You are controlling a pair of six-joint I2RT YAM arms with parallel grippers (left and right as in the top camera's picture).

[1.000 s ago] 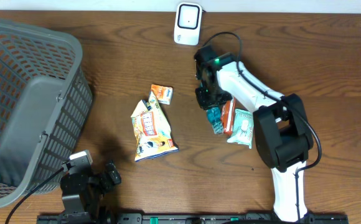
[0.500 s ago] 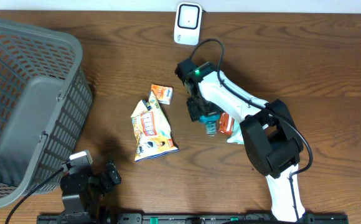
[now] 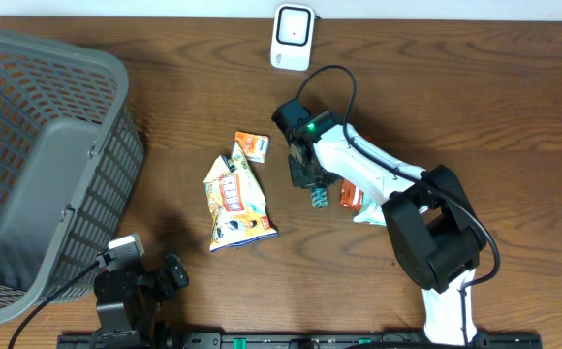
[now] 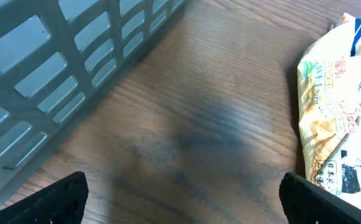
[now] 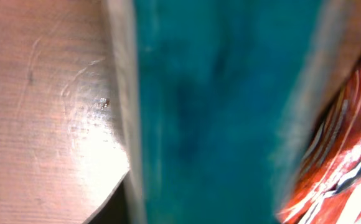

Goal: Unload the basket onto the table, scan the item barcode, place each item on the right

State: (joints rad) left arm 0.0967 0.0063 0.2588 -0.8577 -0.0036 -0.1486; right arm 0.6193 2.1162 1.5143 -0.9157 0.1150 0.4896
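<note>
Right gripper (image 3: 306, 174) pinches a teal packet (image 3: 318, 198) near the desk's (image 3: 475, 87) middle, beside an orange pouch (image 3: 351, 197); left gripper (image 4: 180, 202) gapes empty.

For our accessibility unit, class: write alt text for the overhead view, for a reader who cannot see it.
The right arm's end effector holds a teal packet over a wooden table, between a yellow snack bag and an orange packet. A white scanner sits at the far edge, a grey basket on the left.
</note>
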